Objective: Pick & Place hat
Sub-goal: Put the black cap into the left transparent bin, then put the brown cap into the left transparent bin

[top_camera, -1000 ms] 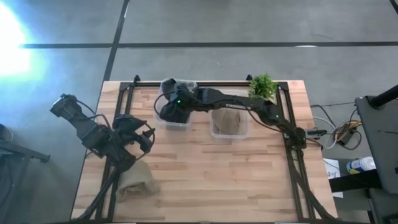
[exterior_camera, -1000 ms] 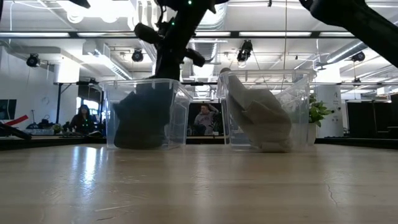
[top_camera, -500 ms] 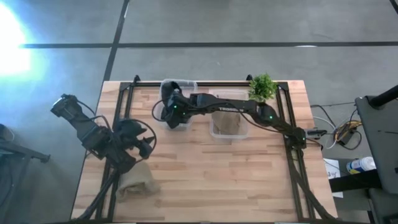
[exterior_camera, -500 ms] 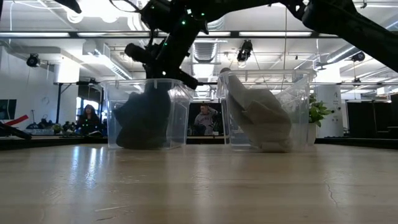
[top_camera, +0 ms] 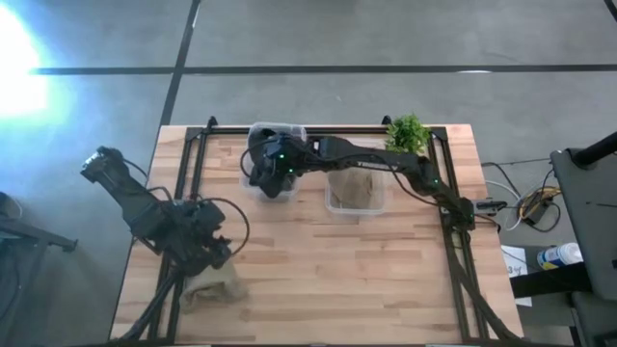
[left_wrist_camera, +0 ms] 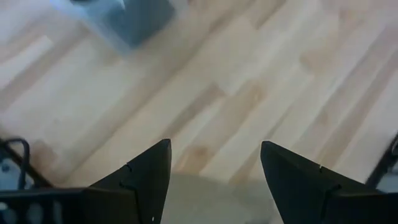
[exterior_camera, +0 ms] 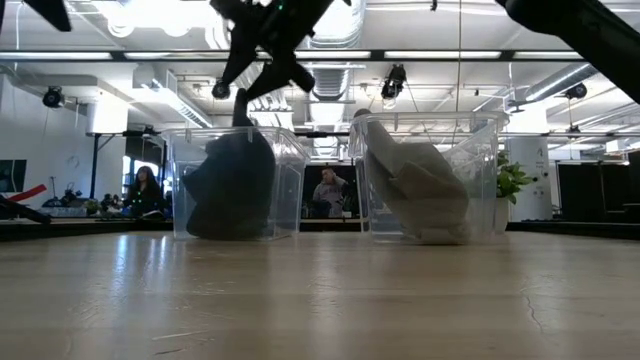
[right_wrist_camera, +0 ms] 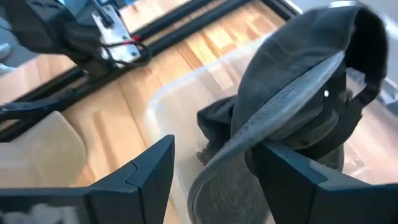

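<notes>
Between the right gripper's (right_wrist_camera: 211, 186) spread fingers (right_wrist_camera: 146, 171) sits the brim of a dark grey hat (right_wrist_camera: 298, 106), fingers apart and not clamped on it. The hat lies piled inside a clear bin (top_camera: 273, 183) directly under the gripper; in the low view the dark hat (exterior_camera: 232, 185) fills that bin (exterior_camera: 180, 185) and the gripper (exterior_camera: 243, 100) hangs just above its rim. Beside it, well clear of the fingers, a second clear bin (top_camera: 356, 193) holds a tan hat (exterior_camera: 425, 195). A small green plant (top_camera: 407, 133) stands at the table's far edge, just beyond that bin.

Left gripper (left_wrist_camera: 214, 180): fingers (left_wrist_camera: 146, 174) apart, nothing clamped. Just below the fingertips is another tan hat (left_wrist_camera: 205, 199), lying on the wooden table (left_wrist_camera: 261, 81). From above, the left gripper (top_camera: 210, 253) sits right at the upper edge of this hat (top_camera: 214, 286), near the table's front left corner. People (exterior_camera: 330, 192) are seated in the room behind the bins.
</notes>
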Robot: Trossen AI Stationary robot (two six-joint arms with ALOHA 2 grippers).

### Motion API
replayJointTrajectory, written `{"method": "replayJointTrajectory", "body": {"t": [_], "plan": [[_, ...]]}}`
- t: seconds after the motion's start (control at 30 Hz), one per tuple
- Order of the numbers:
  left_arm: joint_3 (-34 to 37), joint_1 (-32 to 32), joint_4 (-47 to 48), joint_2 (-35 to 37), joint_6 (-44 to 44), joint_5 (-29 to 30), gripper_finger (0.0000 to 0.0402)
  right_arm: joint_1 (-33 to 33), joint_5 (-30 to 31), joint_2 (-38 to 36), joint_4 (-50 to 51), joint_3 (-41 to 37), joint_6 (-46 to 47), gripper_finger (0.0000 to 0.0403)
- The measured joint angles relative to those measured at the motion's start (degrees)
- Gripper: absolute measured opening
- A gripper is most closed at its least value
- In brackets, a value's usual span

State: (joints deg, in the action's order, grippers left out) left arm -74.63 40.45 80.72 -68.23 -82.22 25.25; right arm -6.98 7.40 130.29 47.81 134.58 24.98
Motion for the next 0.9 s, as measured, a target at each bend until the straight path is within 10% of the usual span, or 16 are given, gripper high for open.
{"method": "replayJointTrajectory", "body": {"t": [0.9], "plan": [[0.0, 12.1, -3.2, -25.1, 12.8, -23.4, 0.0241, 18.2, 1.7, -6.4, 11.6, -1.1, -10.0, 0.021]]}}
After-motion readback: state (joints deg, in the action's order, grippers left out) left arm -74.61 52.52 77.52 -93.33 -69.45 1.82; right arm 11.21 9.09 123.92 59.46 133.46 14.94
